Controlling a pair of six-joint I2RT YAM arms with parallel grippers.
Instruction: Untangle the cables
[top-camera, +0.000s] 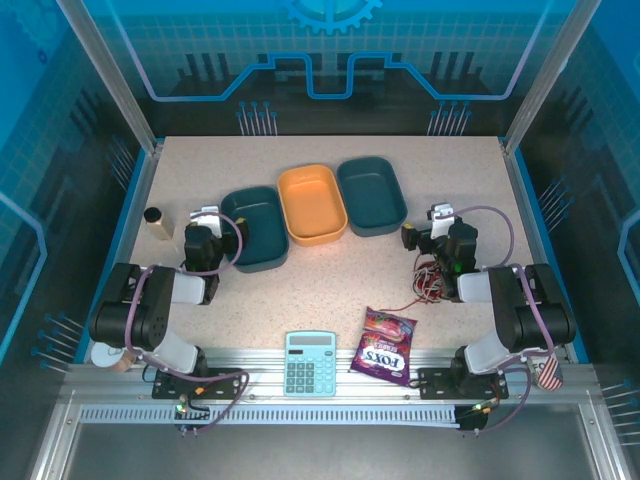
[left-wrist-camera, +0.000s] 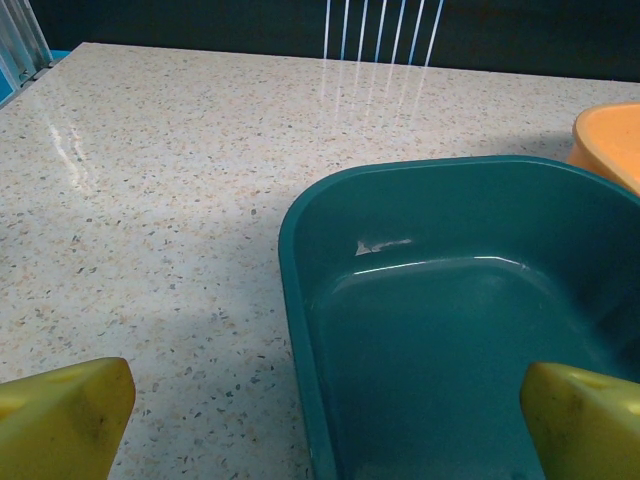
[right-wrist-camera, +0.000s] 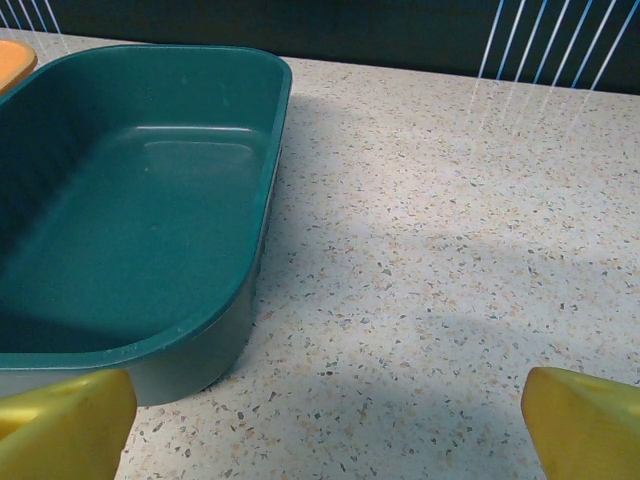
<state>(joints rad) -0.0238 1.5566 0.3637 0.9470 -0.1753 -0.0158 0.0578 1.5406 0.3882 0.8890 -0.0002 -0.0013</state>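
Observation:
The cables (top-camera: 430, 281) lie in a tangled bunch of red, black and pale strands on the table at the right, partly under my right arm. One red strand trails toward the candy bag. My right gripper (top-camera: 440, 213) sits just beyond the bunch, open and empty. In the right wrist view its yellow fingertips (right-wrist-camera: 65, 425) stand wide apart over bare table beside a teal tray (right-wrist-camera: 130, 200). My left gripper (top-camera: 208, 213) is open and empty at the left. Its yellow fingertips (left-wrist-camera: 60, 420) straddle the left rim of another teal tray (left-wrist-camera: 300, 300).
Three trays stand in a row at mid-table: teal (top-camera: 262, 228), orange (top-camera: 312, 203), teal (top-camera: 372, 195). A calculator (top-camera: 310, 363) and a Fox's candy bag (top-camera: 384, 345) lie at the near edge. A small brown cylinder (top-camera: 157, 222) stands at far left.

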